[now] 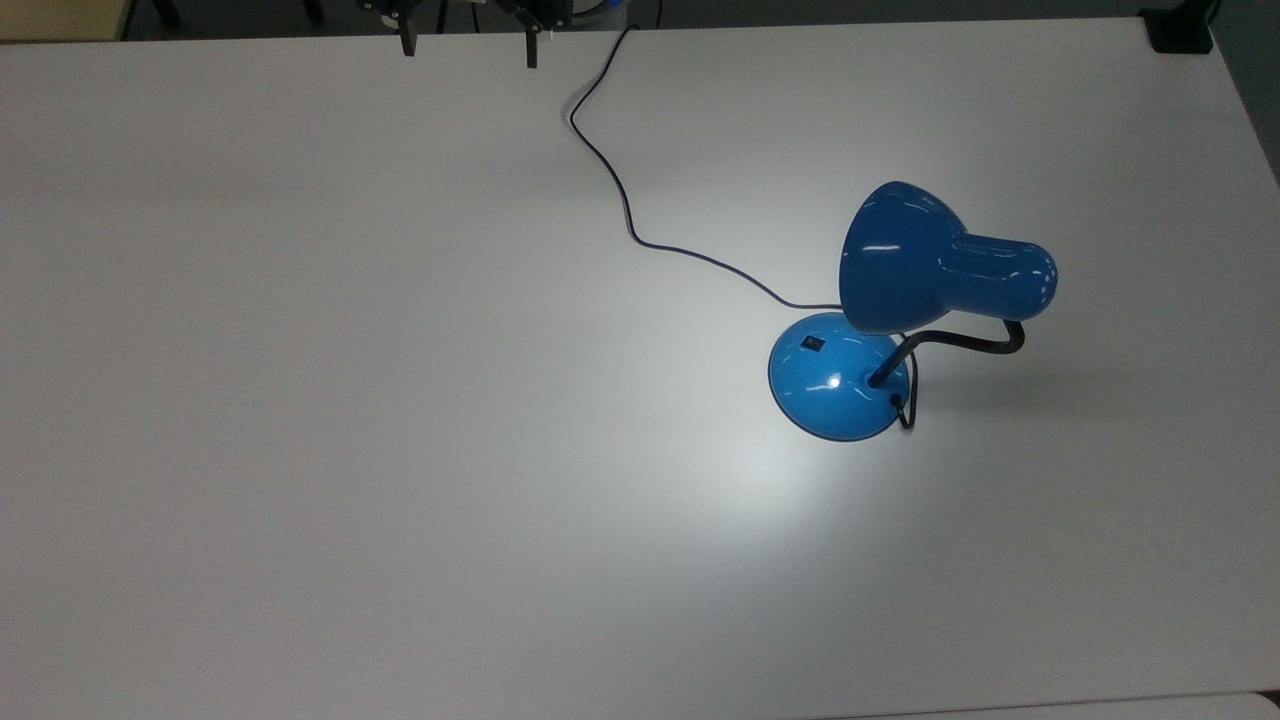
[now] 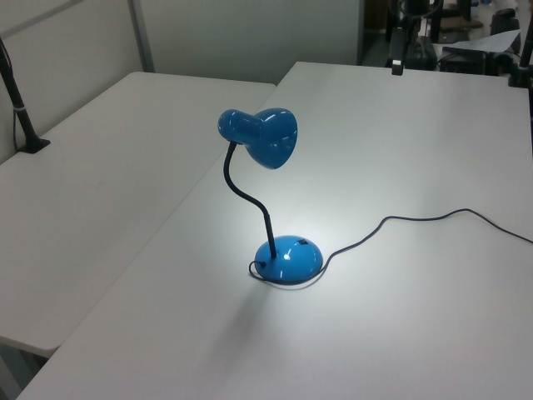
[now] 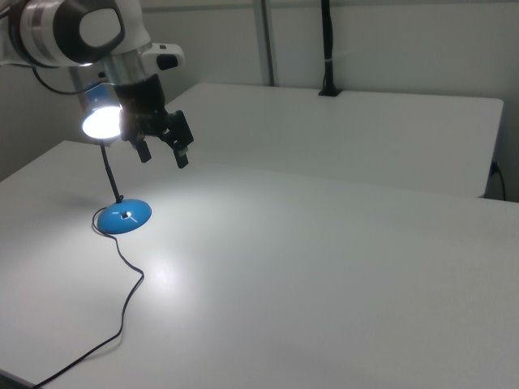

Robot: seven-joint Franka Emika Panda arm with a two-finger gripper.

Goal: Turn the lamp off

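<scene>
Gripper (image 1: pixel 468 45): at the far edge of the table in the top view, left of the lamp and well apart from it; both dark fingers (image 1: pixel 407 42) spread wide, nothing held between them. In the right view hanging in the air (image 3: pixel 162 153), fingers pointing down and open, empty.

Arm (image 3: pixel 77 32): white and grey body at the upper left of the right view, above the gripper.

Table (image 1: pixel 300 400): white, flat, wide; a bright patch of light on the surface around and below the lamp base in the top view.

Cord (image 1: pixel 620 190): thin, black, lying on the table; running in curves from the far edge, just right of the gripper in the top view, down to the lamp base. In the left view leaving to the right (image 2: pixel 433 218).

Lamp (image 1: pixel 900 300): glossy blue desk lamp, standing upright on the right half of the table in the top view; in the left view near the middle (image 2: pixel 266 200).

Base (image 1: pixel 835 380): round, domed, blue, flat on the table, with a bright reflection on it.

Switch (image 1: pixel 814 344): small, black, on the upper left part of the base in the top view; position of the rocker not readable.

Gooseneck (image 1: pixel 960 345): black, bent, rising from the base to the shade.

Shade (image 1: pixel 905 260): bell-shaped, blue, opening turned toward the top view's left and downward; in the right view glowing white (image 3: pixel 100 121), lamp lit.
</scene>
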